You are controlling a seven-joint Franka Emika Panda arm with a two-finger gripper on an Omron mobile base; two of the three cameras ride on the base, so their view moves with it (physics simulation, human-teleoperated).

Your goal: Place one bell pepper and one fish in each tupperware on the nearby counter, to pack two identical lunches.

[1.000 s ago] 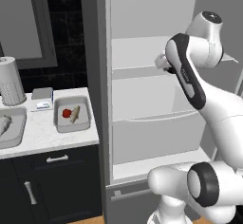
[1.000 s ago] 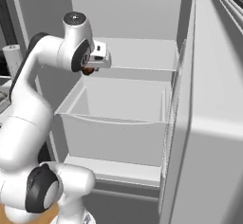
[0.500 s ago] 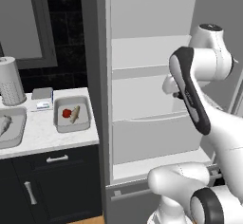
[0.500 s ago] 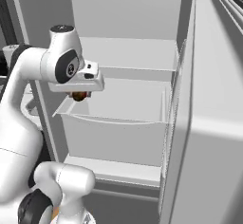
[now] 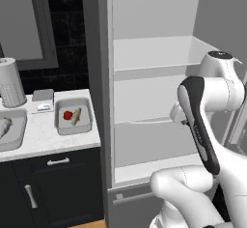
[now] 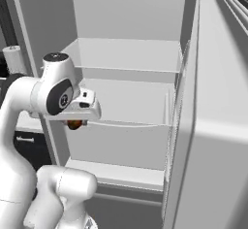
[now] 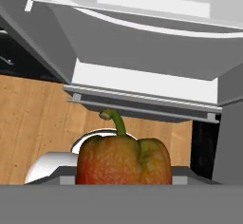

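Observation:
My gripper (image 6: pixel 75 124) is shut on an orange-red bell pepper (image 7: pixel 123 160) with a green stem, held in front of the open fridge at lower-shelf height. The pepper (image 6: pixel 73 124) peeks out under the hand. On the counter (image 5: pixel 48 137) to the left stand two grey tupperwares. The nearer tupperware (image 5: pixel 88 123) holds a red bell pepper (image 5: pixel 67 115) and a tan fish (image 5: pixel 77 117). The tupperware at the left edge (image 5: pixel 19 136) holds a grey fish (image 5: pixel 4 126). In the left base view my forearm hides the hand.
The fridge (image 5: pixel 154 101) stands open with bare shelves and a drawer (image 7: pixel 142 42); its door (image 6: pixel 213 126) swings out on the right. A paper towel roll (image 5: pixel 10 82) and a small box (image 5: pixel 42 95) sit at the back of the counter. Wood floor lies below.
The arm has drawn back out of the fridge and swung down and outward, carrying the bell pepper from shelf height to in front of the drawer. The counter items have not moved.

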